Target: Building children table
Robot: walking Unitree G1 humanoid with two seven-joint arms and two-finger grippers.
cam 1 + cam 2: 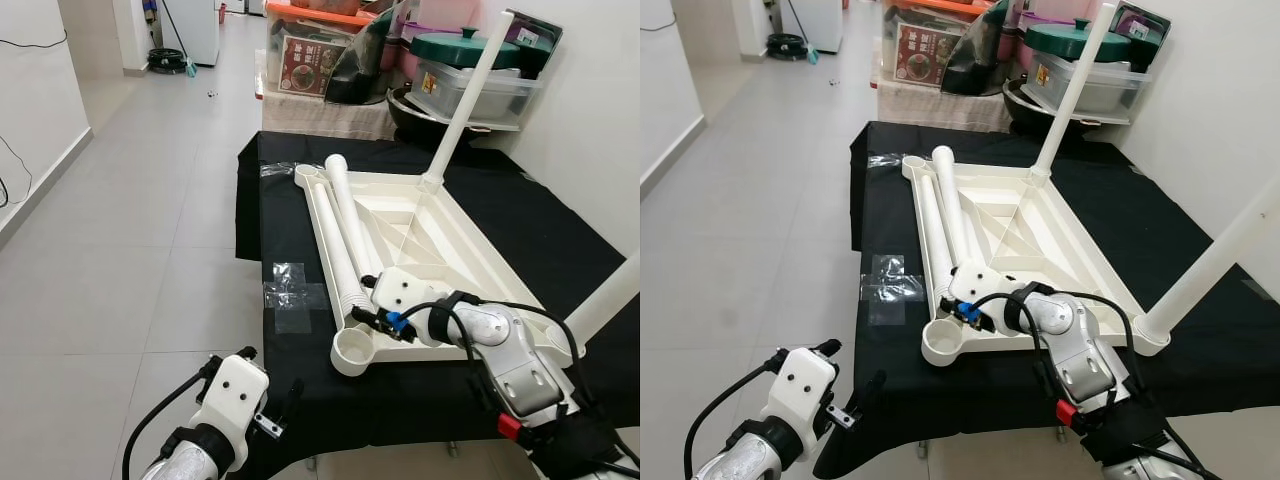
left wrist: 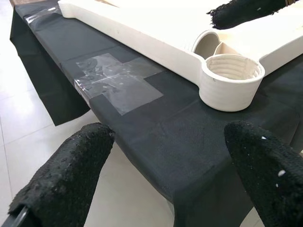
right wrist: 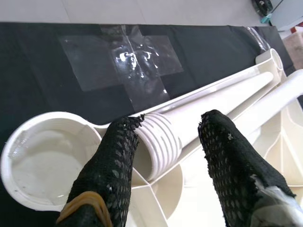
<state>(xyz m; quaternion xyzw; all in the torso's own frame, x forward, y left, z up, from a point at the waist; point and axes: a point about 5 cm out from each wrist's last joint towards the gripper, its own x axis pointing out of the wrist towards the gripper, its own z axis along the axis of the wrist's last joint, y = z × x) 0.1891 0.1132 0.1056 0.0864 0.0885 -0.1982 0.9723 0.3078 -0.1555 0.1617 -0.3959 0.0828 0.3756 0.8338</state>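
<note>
A white tabletop [image 1: 420,230] lies upside down on a black cloth. One white leg [image 1: 465,100] stands in its far corner, another [image 1: 610,295] in its near right corner. Two loose legs [image 1: 340,215] lie along its left side. My right gripper [image 3: 170,123] is open astride the threaded end [image 3: 158,142] of one loose leg, one finger [image 3: 118,156] touching the thread. The empty corner socket [image 1: 354,350] sits just in front of it. My left gripper [image 2: 170,135] hangs open and empty by the cloth's near left corner, facing that socket [image 2: 231,80].
Clear tape patches [image 1: 290,290] are stuck on the cloth left of the tabletop. Storage boxes, pots and bags [image 1: 470,60] crowd the wall behind. Tiled floor [image 1: 150,200] stretches away on the left. A white wall runs along the right.
</note>
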